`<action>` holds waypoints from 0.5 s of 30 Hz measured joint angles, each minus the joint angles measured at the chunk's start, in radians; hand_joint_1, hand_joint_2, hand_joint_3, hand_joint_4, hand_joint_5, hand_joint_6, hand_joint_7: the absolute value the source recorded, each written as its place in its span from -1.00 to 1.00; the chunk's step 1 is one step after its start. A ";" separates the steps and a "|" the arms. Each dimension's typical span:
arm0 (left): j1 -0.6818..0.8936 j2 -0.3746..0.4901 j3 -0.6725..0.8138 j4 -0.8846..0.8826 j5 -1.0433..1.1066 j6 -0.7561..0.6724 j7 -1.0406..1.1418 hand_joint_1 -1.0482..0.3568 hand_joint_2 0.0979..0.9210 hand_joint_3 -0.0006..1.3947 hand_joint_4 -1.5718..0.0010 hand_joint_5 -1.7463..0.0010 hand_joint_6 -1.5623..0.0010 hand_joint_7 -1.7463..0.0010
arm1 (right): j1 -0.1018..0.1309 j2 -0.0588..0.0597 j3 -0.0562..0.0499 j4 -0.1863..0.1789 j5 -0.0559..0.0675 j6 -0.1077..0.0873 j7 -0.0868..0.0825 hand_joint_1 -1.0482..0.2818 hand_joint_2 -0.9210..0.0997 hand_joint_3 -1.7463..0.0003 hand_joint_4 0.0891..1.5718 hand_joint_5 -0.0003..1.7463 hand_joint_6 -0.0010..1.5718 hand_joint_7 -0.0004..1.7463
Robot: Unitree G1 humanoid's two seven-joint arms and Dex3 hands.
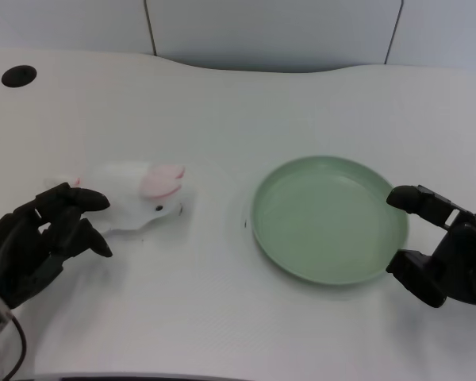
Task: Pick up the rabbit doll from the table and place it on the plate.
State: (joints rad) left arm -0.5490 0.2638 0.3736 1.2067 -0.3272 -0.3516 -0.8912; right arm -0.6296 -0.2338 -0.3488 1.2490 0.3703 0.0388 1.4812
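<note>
White and plush, the pink-eared rabbit doll (140,196) lies on its side on the white table (222,103), well left of the round pale-green plate (330,220). At the near left, the black left hand (40,240) has its fingers mostly closed and holds nothing, fingertips (93,200) just beside the doll's rear.

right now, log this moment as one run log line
phase: reaching | left hand: mostly closed beside rabbit doll, not gripping | doll: lying on table | plate: empty
</note>
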 measured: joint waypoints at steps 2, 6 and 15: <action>0.001 -0.016 0.005 -0.012 -0.003 -0.003 0.003 -0.55 1.00 -0.47 0.37 -0.98 0.23 -0.15 | 0.000 0.000 0.000 0.000 0.000 0.003 0.002 -0.44 -1.00 0.88 0.05 0.94 0.03 0.24; 0.003 -0.023 0.008 -0.021 -0.003 -0.004 0.005 -0.55 1.00 -0.47 0.37 -0.97 0.23 -0.15 | 0.000 -0.001 0.000 0.000 0.000 0.008 0.002 -0.43 -1.00 0.88 0.05 0.93 0.04 0.23; 0.004 -0.023 0.015 -0.024 -0.003 -0.004 0.011 -0.55 1.00 -0.47 0.37 -0.97 0.22 -0.14 | 0.000 -0.001 0.000 0.000 0.000 0.008 0.002 -0.43 -1.00 0.88 0.05 0.93 0.04 0.22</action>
State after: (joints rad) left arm -0.5451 0.2408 0.3884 1.1830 -0.3306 -0.3554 -0.8799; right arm -0.6295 -0.2347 -0.3489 1.2491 0.3703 0.0473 1.4836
